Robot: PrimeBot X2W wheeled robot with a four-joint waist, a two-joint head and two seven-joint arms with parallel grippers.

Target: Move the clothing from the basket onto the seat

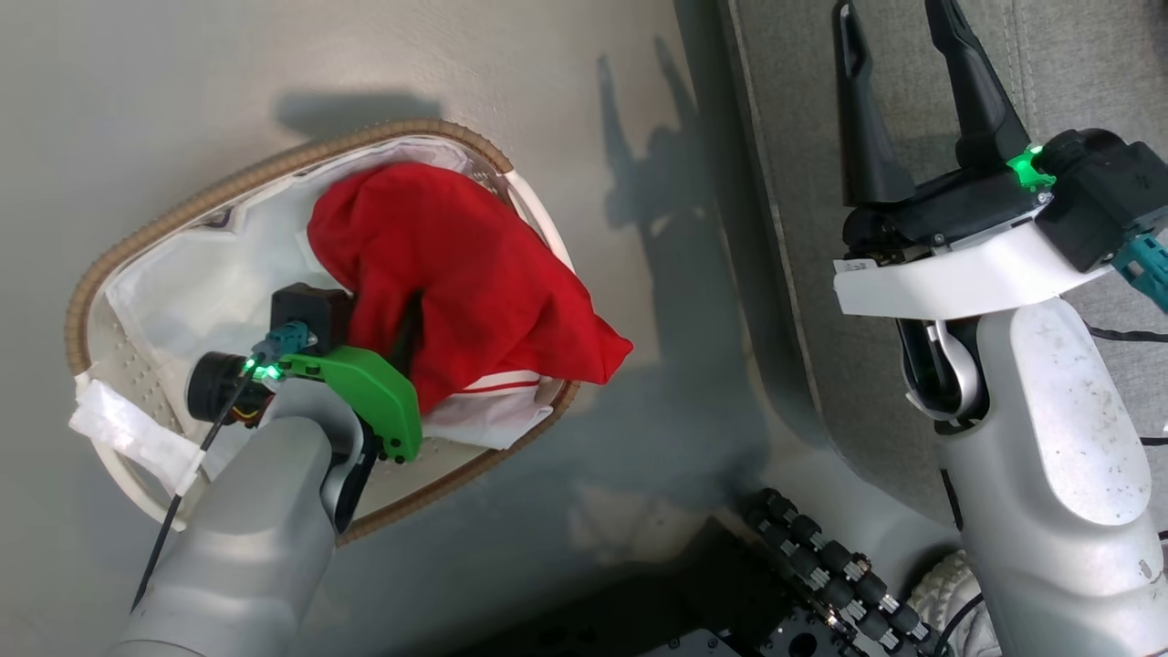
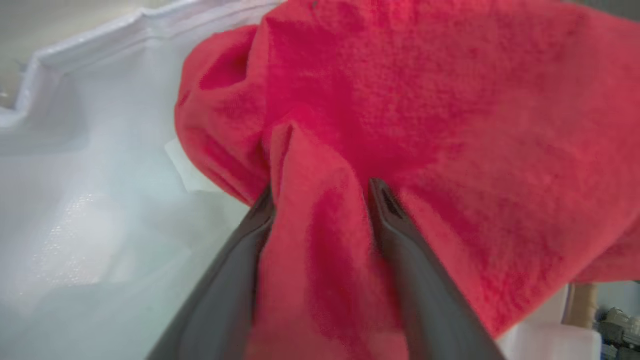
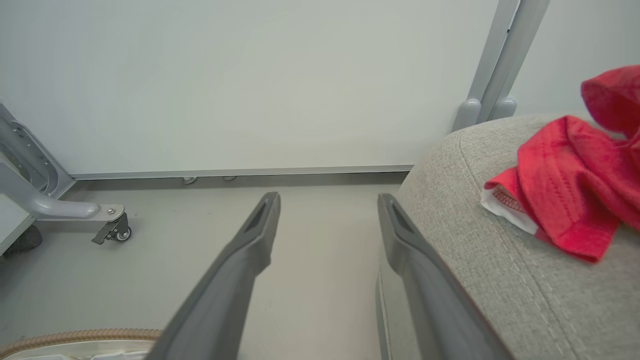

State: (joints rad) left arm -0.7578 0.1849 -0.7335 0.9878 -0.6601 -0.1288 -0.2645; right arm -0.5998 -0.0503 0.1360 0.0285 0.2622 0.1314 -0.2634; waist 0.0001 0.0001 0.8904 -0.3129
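Observation:
The white basket [image 1: 182, 205] with its brown woven rim stands on the floor at the left, and its rim [image 3: 75, 335] also shows in the right wrist view. A red garment [image 1: 465, 274] is bunched in it and hangs over the right rim, with white red-striped fabric [image 1: 493, 415] beneath. My left gripper [image 1: 406, 333] reaches into the basket, closing on a fold of the red garment [image 2: 450, 125], which bulges between the fingers of the left gripper [image 2: 322, 187]. My right gripper [image 1: 892, 14] hangs open over the grey seat [image 1: 1049, 73]. Between the spread fingers of the right gripper [image 3: 328, 200] is bare floor. Another red garment [image 3: 575, 190] lies on the seat [image 3: 500, 280].
The white liner [image 1: 182, 274] covers the basket's inside. A strip of pale floor [image 1: 657, 274] separates basket and seat. My dark base [image 1: 821, 557] sits at the bottom. A wheeled frame leg [image 3: 107, 225] and a grey post [image 3: 500, 60] stand by the far wall.

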